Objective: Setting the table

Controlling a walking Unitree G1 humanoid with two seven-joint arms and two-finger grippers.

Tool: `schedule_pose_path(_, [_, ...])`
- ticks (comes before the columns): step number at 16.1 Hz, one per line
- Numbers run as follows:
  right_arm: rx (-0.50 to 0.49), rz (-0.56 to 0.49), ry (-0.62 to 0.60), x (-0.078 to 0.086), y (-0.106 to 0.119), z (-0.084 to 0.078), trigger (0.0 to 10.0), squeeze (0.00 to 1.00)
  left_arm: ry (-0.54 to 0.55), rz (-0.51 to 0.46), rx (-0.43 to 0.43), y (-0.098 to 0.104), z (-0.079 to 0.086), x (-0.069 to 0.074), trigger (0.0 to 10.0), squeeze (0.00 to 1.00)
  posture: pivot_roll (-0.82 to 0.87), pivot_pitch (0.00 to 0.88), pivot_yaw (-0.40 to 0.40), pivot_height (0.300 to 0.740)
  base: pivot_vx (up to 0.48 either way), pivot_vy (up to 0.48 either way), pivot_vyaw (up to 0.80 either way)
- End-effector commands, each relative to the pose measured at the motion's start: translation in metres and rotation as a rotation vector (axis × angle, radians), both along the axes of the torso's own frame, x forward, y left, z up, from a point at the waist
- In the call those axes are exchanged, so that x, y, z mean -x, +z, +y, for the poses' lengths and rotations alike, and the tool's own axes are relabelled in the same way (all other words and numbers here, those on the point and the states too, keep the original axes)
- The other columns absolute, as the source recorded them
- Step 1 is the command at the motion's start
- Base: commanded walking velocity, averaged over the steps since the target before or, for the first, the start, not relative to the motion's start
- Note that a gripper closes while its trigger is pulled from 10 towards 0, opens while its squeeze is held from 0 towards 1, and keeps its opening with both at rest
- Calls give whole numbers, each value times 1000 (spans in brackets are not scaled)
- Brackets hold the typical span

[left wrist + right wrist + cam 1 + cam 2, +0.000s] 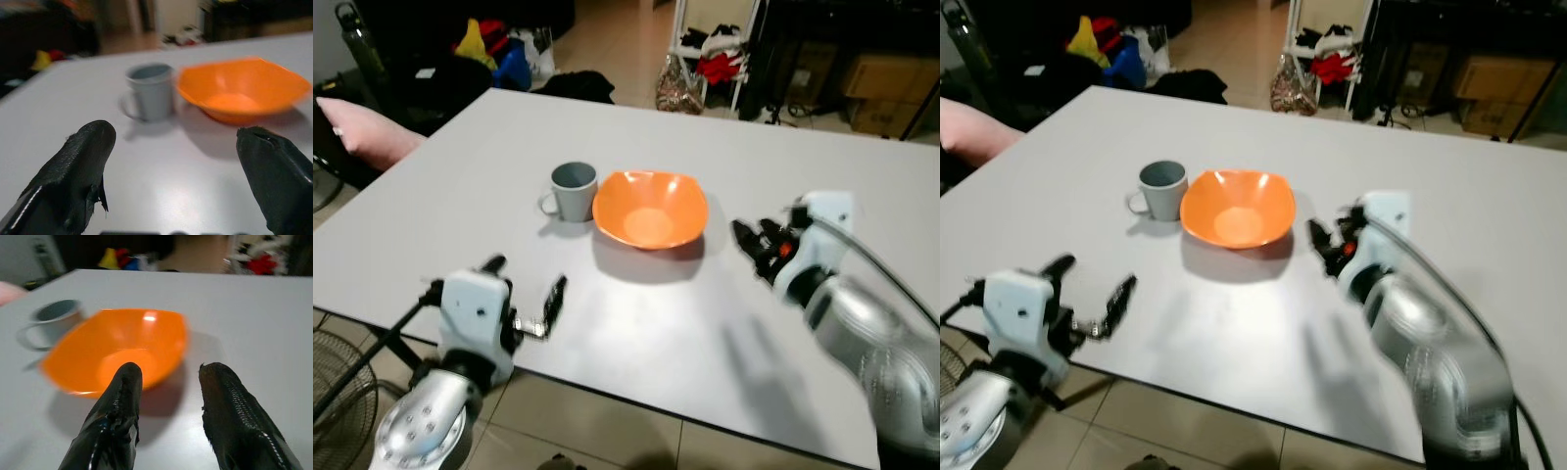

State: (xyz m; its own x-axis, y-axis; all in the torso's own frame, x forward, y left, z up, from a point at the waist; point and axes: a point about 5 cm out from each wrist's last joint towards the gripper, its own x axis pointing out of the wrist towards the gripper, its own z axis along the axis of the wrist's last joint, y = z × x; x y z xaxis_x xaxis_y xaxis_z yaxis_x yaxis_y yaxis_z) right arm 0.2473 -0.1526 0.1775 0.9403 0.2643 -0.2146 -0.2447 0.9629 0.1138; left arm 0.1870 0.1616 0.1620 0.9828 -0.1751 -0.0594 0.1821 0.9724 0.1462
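Observation:
An orange bowl (650,209) sits mid-table on the pale grey table (489,147). A grey mug (573,190) stands upright just left of the bowl, its handle pointing left. My left gripper (525,279) hovers over the table's near edge, short of the mug, open wide and holding nothing; in the left wrist view its fingertips (95,139) frame the mug (150,91) and bowl (242,88). My right gripper (754,240) is low over the table just right of the bowl, open and holding nothing. In the right wrist view the bowl (117,347) lies close ahead of that gripper (172,369).
A pink cushion (367,132) lies past the table's left edge. A fan (333,377) stands on the floor at the near left. Bags and clothes (499,49) and a rack (715,54) crowd the floor beyond the far edge. Bare tabletop stretches right of the bowl.

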Motion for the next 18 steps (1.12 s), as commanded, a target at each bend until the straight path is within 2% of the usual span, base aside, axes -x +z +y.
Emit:
schedule_pose_path(1, [-7,-66,48,7,5,9,10000,451,52,-34,-12,3,4,-3,10000,0,-24,18,43,740,0,0,800])
schedule_pose_path(2, [-9,-91,62,10,3,11,10000,612,71,-54,-9,7,5,-4,10000,0,-26,22,45,740,0,0,800])
schedule_pose_path(3, [-22,-109,60,12,3,11,10000,635,80,-65,-6,8,4,-4,10000,0,-28,24,47,740,0,0,800])
schedule_pose_path(6, [-20,-114,63,15,-1,10,10000,604,117,-71,-9,7,4,-2,10000,0,-32,31,47,740,0,0,800])
schedule_pose_path(10, [-19,-135,142,23,-5,19,10000,561,104,-55,-56,4,2,2,10000,0,-27,39,43,740,0,0,800])
schedule_pose_path(15, [-43,-106,160,27,-12,21,10000,506,91,-55,-68,2,0,4,10000,0,-23,44,42,740,0,0,800])
schedule_pose_path(18, [-52,-106,165,28,-13,20,10000,349,87,-62,-80,2,-1,4,10000,0,-31,44,46,740,0,0,800])
